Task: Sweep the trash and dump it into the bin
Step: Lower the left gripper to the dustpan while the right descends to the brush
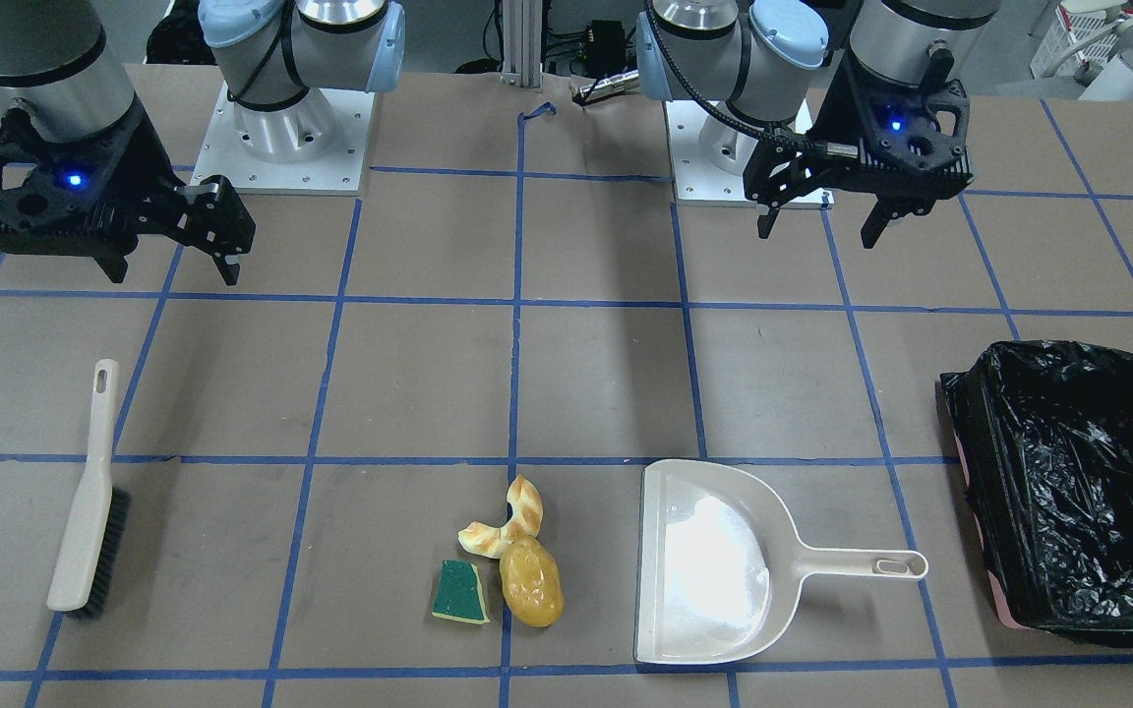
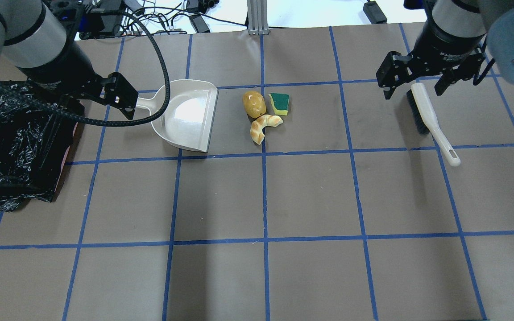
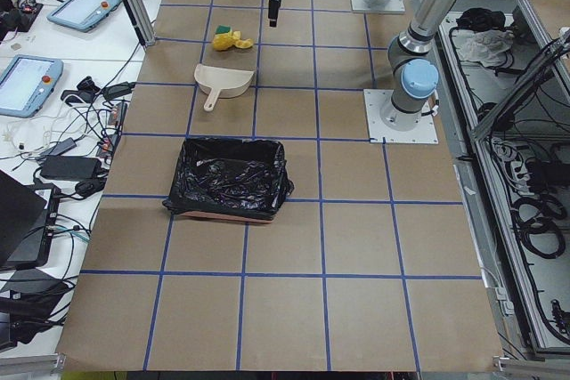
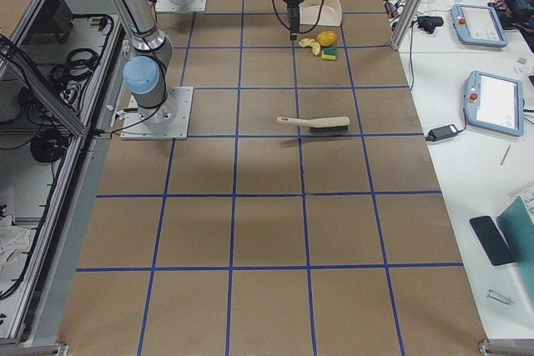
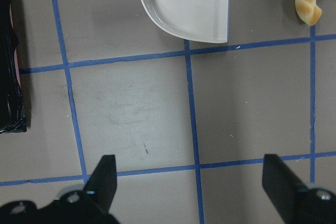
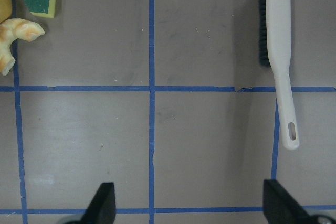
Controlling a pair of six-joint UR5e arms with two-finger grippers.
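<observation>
The cream dustpan (image 1: pixel 714 570) lies at the near edge of the desk (image 1: pixel 606 374) in the front-facing view. Its pan is bare, its straight mouth is turned toward the trash and its handle points toward the bin (image 1: pixel 999 472).

The trash sits in a small cluster near that mouth but apart from it. The croissant piece (image 1: pixel 507 526) touches the potato-like lump (image 1: pixel 531 584), and the green sponge wedge (image 1: pixel 460 592) lies just beside the lump. All three rest on the desk, none in the pan. The brush (image 1: pixel 89 531) lies flat, well off to the far side of the cluster, with nothing gripping it. The black-lined bin stands beyond the dustpan's handle, and no trash shows inside it.

The left hand (image 1: pixel 817 231) hangs above the desk on the dustpan's side, its fingers spread wide and holding nothing. The right hand (image 1: pixel 173 275) hangs on the brush's side, equally wide open and empty.

By my reading, none of the task is done yet. The brush and the pan both have to be taken up, the three pieces swept in, and the pan carried over and tipped into the bin
</observation>
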